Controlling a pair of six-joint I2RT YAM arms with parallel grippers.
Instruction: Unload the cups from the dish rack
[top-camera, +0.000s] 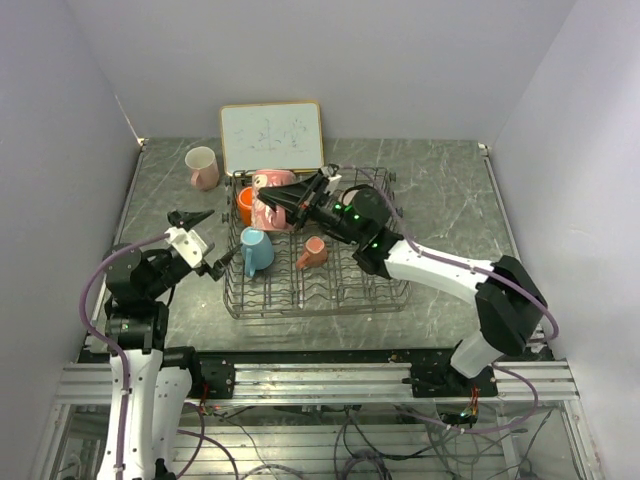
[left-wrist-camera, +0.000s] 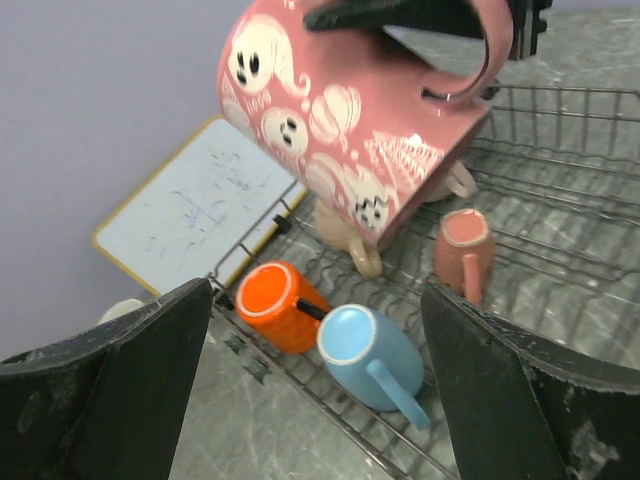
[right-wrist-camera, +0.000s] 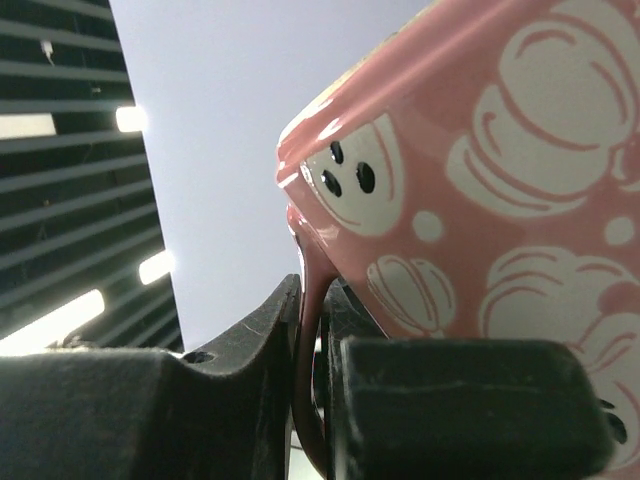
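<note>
My right gripper is shut on the handle of a pink ghost-patterned mug and holds it tilted above the dish rack's back left. The right wrist view shows the fingers pinching the handle, with the mug beside them. In the left wrist view this mug hangs over a partly hidden tan mug. In the rack lie an orange mug, a light blue mug and a small salmon mug. My left gripper is open and empty beside the rack's left edge.
A pale pink mug stands on the table at the back left. A wood-framed whiteboard leans behind the rack. Grey walls close in the table on three sides.
</note>
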